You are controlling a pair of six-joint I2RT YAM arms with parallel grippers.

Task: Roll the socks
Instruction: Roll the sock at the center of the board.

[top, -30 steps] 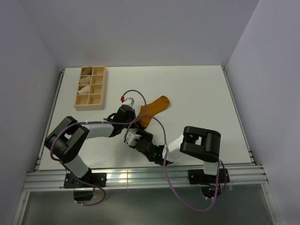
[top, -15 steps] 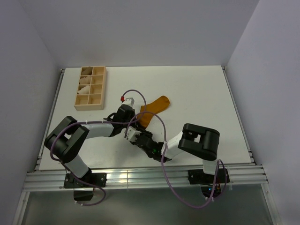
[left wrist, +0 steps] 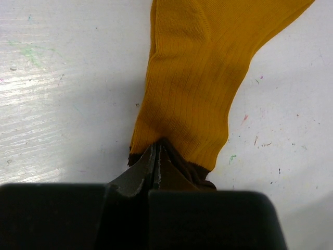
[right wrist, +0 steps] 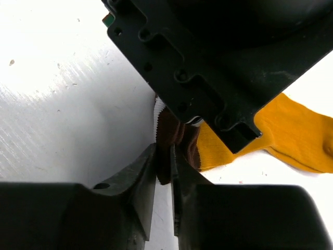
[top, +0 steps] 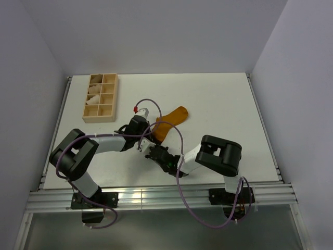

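— Rolling started yet?
— Barely. Left end effector (left wrist: pixel 156 158) and right end effector (right wrist: pixel 164 159) both pinch the sock (left wrist: pixel 192 94) by its brown cuff (right wrist: pixel 179 138); it lies flat, mid-worktop (top: pixel 223 104), the roll not yet formed.

Beyond the left gripper (left wrist: pixel 156 159), the sock (left wrist: pixel 192 88) runs off the top edge of that wrist view, cutting off its toe, and nearly all the dark cuff is buried between and behind the pinched fingers. Just ahead of the right gripper (right wrist: pixel 164 161), the left gripper's black body covers most of the cuff, and the mustard part leaves by the right edge. From above, both grippers overlap the cuff end, hiding each grip, and the contents of the wooden tray (top: pixel 99 119), well apart from them, are too small to tell.
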